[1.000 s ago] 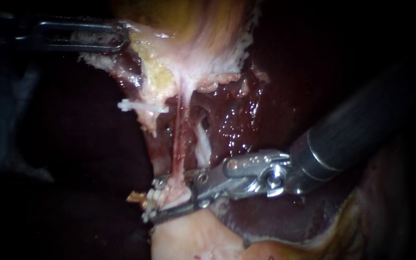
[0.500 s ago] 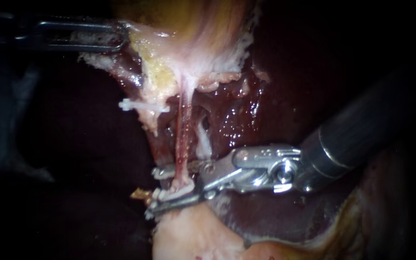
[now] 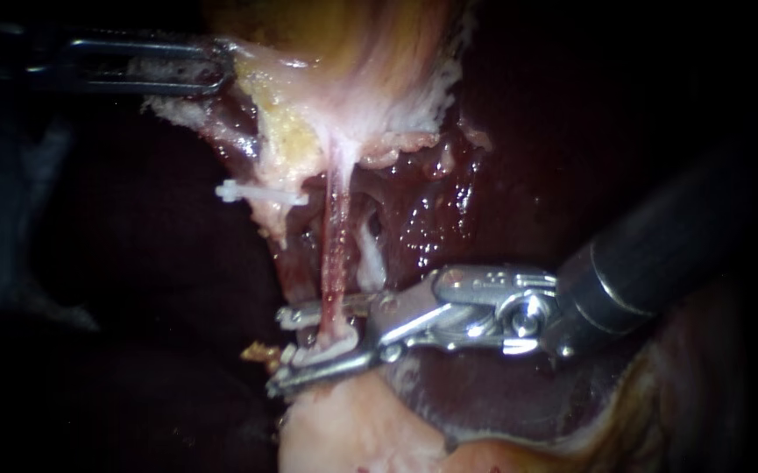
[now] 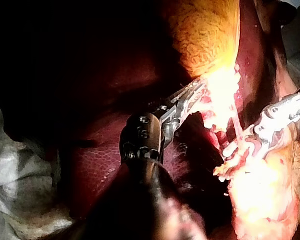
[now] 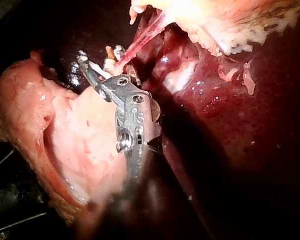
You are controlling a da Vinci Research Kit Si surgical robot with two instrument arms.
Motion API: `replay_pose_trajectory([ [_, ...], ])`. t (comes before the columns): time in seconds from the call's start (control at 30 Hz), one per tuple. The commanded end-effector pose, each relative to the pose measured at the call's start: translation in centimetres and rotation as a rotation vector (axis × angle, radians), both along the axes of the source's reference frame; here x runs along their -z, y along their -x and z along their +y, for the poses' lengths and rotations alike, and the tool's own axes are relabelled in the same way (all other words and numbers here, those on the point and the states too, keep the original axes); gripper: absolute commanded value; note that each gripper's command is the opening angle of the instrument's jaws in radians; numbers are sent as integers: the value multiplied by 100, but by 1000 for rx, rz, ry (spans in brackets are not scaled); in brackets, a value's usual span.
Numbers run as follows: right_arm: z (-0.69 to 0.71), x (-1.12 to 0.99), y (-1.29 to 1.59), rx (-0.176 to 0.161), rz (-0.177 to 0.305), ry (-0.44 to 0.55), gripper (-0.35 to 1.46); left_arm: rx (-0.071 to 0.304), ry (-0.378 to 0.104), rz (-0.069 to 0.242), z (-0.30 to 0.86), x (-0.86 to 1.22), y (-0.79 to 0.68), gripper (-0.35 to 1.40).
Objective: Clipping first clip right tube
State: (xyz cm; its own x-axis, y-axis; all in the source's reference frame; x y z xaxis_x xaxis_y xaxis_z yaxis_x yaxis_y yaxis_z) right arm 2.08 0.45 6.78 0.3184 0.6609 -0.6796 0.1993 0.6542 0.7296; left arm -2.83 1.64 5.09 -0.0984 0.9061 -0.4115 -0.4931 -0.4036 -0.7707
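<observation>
A thin pink tube [image 3: 336, 254] runs down from the gallbladder [image 3: 343, 52] to pale tissue [image 3: 352, 429]; it is the right one of two. My right instrument [image 3: 284, 345] straddles its lower end, jaws open, one on each side. A white clip [image 3: 315, 352] lies along the lower jaw at the tube's foot. In the right wrist view, the right instrument [image 5: 101, 56] has the same tube [image 5: 140, 42] passing between its jaws. My left instrument [image 3: 216, 74] is shut on the gallbladder's ragged edge at upper left and holds it taut; the left wrist view also shows the left instrument [image 4: 196, 91].
A second white clip [image 3: 260, 194] sits across the left tube, beside yellowish fat [image 3: 286, 144]. Dark red liver [image 3: 449, 193] lies behind and right of the tubes. The right instrument's shaft [image 3: 659, 254] crosses the liver from the right.
My right instrument has drawn back to the right and slightly up along the tube, and its jaws stand a little wider apart. The left instrument has held still.
</observation>
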Motion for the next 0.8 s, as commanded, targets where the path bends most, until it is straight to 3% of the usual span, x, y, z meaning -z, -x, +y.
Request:
replay_pose_trajectory([
  [0.03, 0, 0, -2, 5, 10, -8, 50, 0, 0, 1, 0, 0, 0, -35],
  [0.2, -2, 3, -2, 24, 38, -17, 50, 0, 0, 1, 0, 0, 0, -35],
  [0.5, -9, 33, -5, 1, 94, -59, 50, 0, 0, 1, 0, 0, 0, -35],
  [0.8, -9, 55, -7, 27, 142, -90, 49, -2, -1, -1, 0, -1, 0, -35],
])
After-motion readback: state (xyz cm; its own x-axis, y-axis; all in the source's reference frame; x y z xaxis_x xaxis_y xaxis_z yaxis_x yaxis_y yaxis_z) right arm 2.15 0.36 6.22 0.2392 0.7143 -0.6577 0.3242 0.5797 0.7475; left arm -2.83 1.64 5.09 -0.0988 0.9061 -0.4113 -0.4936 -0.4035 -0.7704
